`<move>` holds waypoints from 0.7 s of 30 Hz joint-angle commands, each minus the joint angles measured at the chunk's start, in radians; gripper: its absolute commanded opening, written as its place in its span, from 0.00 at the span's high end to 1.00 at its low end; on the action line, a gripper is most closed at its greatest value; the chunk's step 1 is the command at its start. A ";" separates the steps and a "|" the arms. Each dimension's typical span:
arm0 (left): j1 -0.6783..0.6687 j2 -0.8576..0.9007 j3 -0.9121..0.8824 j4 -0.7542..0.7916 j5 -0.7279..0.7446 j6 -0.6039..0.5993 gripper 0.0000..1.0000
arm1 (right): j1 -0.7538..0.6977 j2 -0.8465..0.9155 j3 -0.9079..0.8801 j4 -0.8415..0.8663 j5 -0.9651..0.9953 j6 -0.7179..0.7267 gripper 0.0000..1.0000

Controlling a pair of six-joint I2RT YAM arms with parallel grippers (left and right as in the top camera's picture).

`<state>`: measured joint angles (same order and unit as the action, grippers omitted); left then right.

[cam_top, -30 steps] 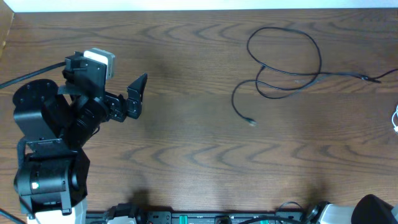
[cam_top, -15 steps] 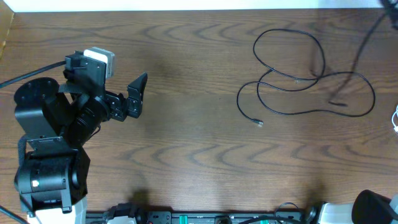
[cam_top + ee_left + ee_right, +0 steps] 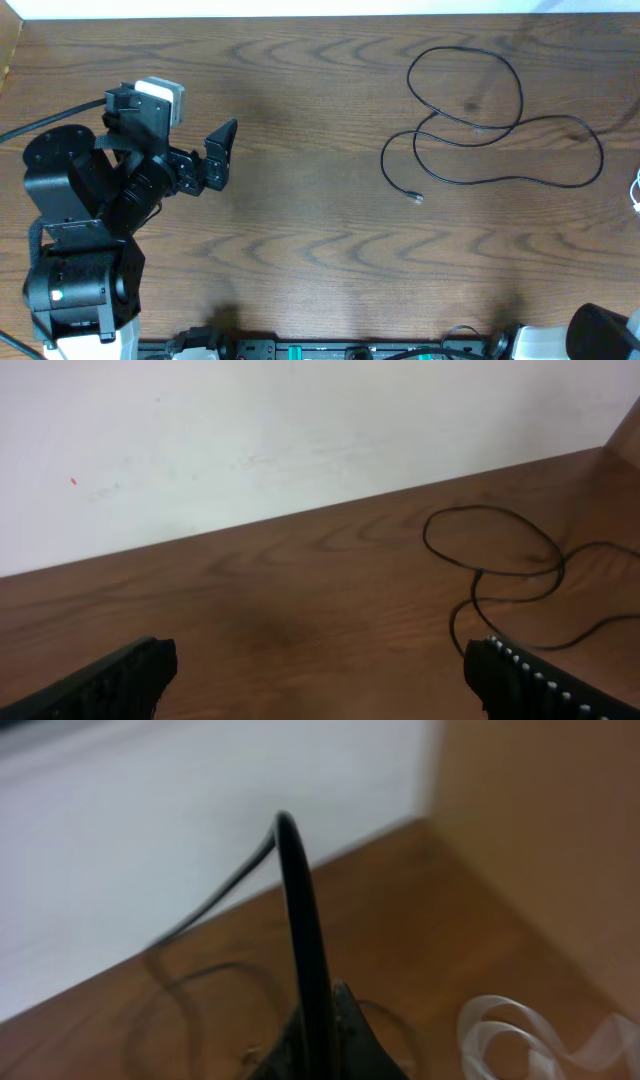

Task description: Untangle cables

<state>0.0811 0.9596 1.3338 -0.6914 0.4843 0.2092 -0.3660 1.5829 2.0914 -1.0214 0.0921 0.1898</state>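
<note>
On the right half of the counter the black cable lies in loose, overlapping loops, with one small plug end toward the middle. A bit of the white cable shows at the right edge, apart from the black loops. The right tool appears only in its wrist view; its fingers are pressed together on the black cable, which arcs up and off to the left. The left tool hovers well away on the left side — fingers spread wide, holding nothing — facing the loops and the white wall.
</note>
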 commanded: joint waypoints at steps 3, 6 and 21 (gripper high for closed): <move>-0.004 0.000 0.005 -0.024 0.005 -0.005 0.02 | -0.084 0.052 0.001 0.002 0.259 0.101 0.99; -0.004 0.000 0.005 -0.047 0.005 -0.005 0.02 | -0.154 0.086 0.001 -0.019 0.315 0.183 0.99; -0.004 0.000 0.005 -0.097 0.005 -0.006 0.02 | -0.529 0.377 0.001 0.024 -0.654 0.230 0.98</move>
<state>0.0811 0.9596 1.3338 -0.7773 0.4843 0.2089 -0.8394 1.9232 2.0911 -1.0180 -0.1604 0.4732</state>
